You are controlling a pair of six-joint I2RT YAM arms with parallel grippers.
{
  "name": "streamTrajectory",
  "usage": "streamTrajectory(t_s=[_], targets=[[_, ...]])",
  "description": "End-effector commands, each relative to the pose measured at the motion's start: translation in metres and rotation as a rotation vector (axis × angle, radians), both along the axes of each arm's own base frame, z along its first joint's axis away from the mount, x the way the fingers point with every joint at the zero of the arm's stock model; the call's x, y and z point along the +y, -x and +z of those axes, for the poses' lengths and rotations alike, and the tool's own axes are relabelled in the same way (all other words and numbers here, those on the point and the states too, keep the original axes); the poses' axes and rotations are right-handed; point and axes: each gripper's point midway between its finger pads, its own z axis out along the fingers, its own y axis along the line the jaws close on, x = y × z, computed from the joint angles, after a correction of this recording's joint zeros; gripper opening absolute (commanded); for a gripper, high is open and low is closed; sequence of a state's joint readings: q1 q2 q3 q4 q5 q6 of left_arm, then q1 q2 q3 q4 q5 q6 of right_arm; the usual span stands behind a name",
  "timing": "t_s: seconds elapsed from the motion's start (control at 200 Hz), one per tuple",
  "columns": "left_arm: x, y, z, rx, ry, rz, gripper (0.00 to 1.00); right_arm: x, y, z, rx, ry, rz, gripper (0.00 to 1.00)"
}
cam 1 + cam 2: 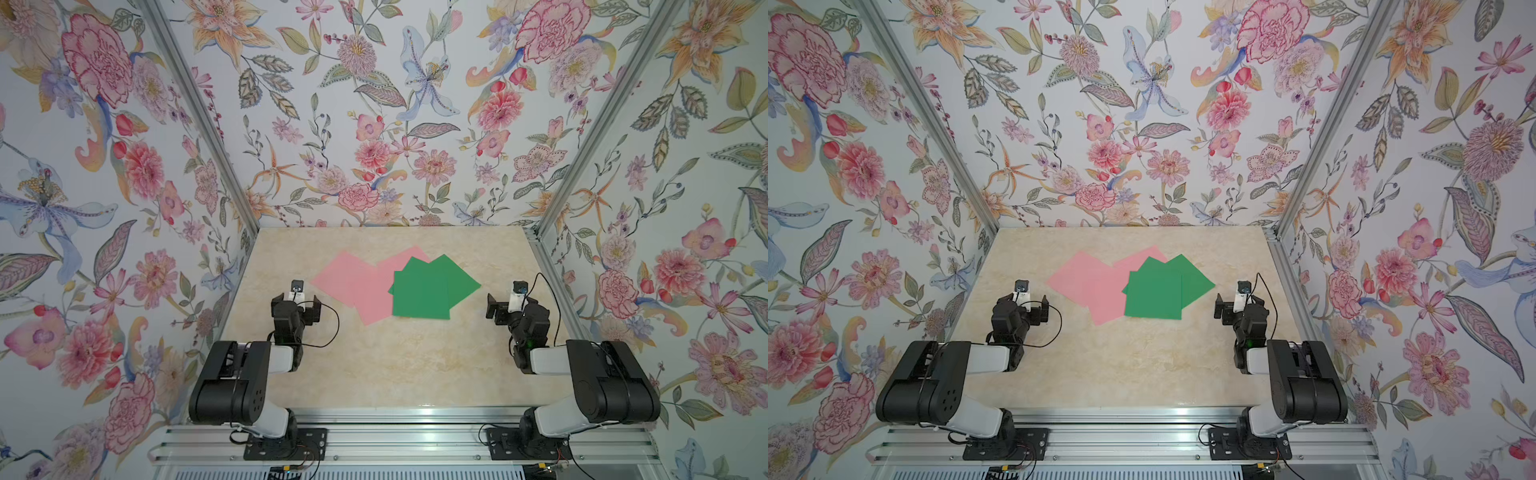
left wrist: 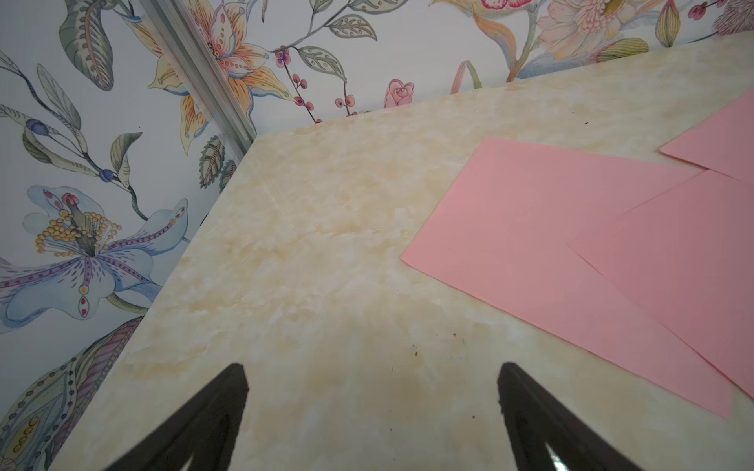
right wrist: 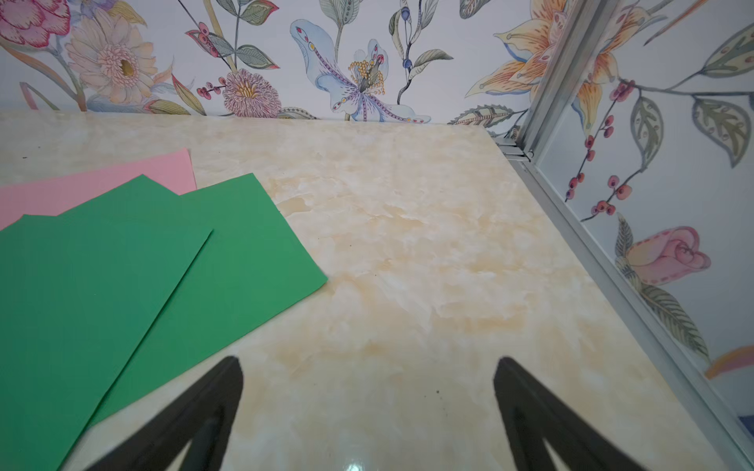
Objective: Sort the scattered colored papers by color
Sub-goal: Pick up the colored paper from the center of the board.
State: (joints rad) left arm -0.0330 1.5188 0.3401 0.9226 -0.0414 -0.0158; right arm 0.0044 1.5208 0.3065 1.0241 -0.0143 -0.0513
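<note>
Front rail (image 1: 395,440) carries left arm (image 1: 232,386) and right arm (image 1: 611,382), both folded low, forearms pointing away from it. Left gripper (image 2: 371,367) wide, empty, over bare table (image 1: 395,365); pink papers (image 1: 353,284) just beside it, inward. Right gripper (image 3: 367,361) wide, empty; green papers (image 1: 422,293) near, inward, overlapping pink. Near half of table bare; side walls (image 1: 216,257) close on each arm's outer side.

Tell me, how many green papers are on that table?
3 green papers, overlapping: one on top in front, one sticking out to the right, one peeking out behind. Others could hide underneath.
</note>
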Motion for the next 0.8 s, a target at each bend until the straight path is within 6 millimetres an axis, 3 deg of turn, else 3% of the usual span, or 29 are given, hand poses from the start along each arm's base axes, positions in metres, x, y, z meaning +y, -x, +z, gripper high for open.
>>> streamTrajectory(t_s=[0.0, 0.645, 0.715, 0.795], targets=[[0.001, 0.001, -0.002, -0.005, -0.002, 0.011, 0.98, -0.001, -0.002, 0.003, -0.017, -0.01, -0.01, 1.0], [0.002, 0.001, -0.002, -0.007, -0.001, 0.012, 0.98, -0.002, -0.002, 0.003, -0.017, -0.008, -0.02, 1.0], [0.01, 0.0, 0.011, -0.036, -0.019, 0.08, 0.99, -0.005, -0.008, 0.013, 0.014, 0.017, -0.066, 1.0], [0.018, 0.003, 0.04, -0.012, -0.071, 0.187, 0.95, 0.004, -0.015, 0.042, 0.105, 0.042, -0.054, 1.0]])
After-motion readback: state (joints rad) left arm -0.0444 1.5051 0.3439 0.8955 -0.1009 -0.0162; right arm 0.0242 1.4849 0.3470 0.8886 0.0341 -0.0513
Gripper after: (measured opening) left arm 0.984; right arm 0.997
